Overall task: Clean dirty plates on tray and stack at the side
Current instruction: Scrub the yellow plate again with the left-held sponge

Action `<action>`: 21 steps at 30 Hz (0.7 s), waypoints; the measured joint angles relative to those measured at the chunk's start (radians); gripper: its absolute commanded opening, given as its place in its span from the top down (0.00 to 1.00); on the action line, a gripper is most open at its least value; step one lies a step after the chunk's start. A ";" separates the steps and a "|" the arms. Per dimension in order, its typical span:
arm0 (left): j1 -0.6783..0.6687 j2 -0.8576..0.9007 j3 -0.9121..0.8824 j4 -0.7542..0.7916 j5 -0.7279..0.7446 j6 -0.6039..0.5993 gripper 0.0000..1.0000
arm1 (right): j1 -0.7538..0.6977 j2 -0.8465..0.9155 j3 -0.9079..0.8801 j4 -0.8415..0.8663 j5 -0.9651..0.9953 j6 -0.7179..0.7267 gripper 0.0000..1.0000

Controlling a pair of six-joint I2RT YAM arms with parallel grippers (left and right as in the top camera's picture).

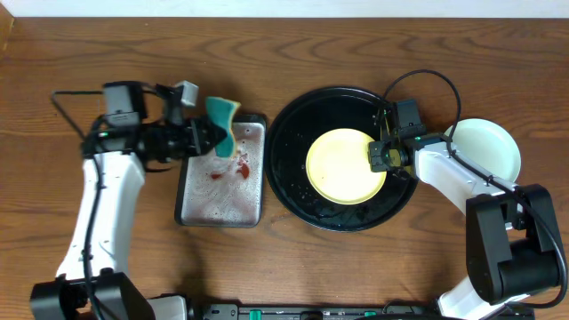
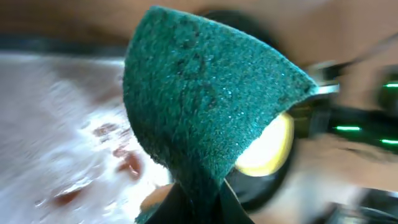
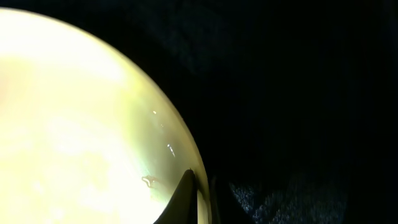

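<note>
- The left hand (image 1: 212, 139) sits in the upper left of the overhead frame, pressed together on a teal sponge (image 1: 224, 120), which sticks up out of its fingers.
- In the left wrist view the sponge (image 2: 205, 106) fills the middle of the frame, rough green face toward the camera, pinched at its lower end.
- The sponge hangs over the upper right corner of a grey metal tray (image 1: 200, 200). The tray lies flat on the bench (image 1: 356, 267), left of centre, with red smears (image 1: 238, 169) and a wet film on it.
- The black tray (image 1: 289, 151) rests on the bench just right of the grey one, near the centre of the frame.
- The pale yellow plate (image 1: 338, 164) lies inside the black tray, slightly right of its middle; no red shows on its face.
- The right hand (image 1: 384, 158) is at the right edge of that plate, pinching its rim.
- In the right wrist view its fingers (image 3: 185, 199) stand close together at the bottom, with the plate's edge (image 3: 74, 124) between them and the dark tray floor (image 3: 298, 93) beyond.
- A mint plate (image 1: 489, 147) sits on the bench at the right of the overhead frame, outside the black tray, partly covered by the right arm.
</note>
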 measured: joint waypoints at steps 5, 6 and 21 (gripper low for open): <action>-0.193 0.052 0.000 -0.008 -0.323 -0.095 0.93 | 0.002 -0.003 0.002 -0.016 -0.008 0.001 0.99; -0.222 0.067 0.000 -0.006 -0.357 -0.108 0.93 | 0.002 -0.004 0.003 -0.018 -0.008 0.001 0.99; -0.481 0.132 0.089 0.130 -0.490 -0.294 0.93 | 0.005 -0.005 0.006 -0.035 -0.014 0.006 0.99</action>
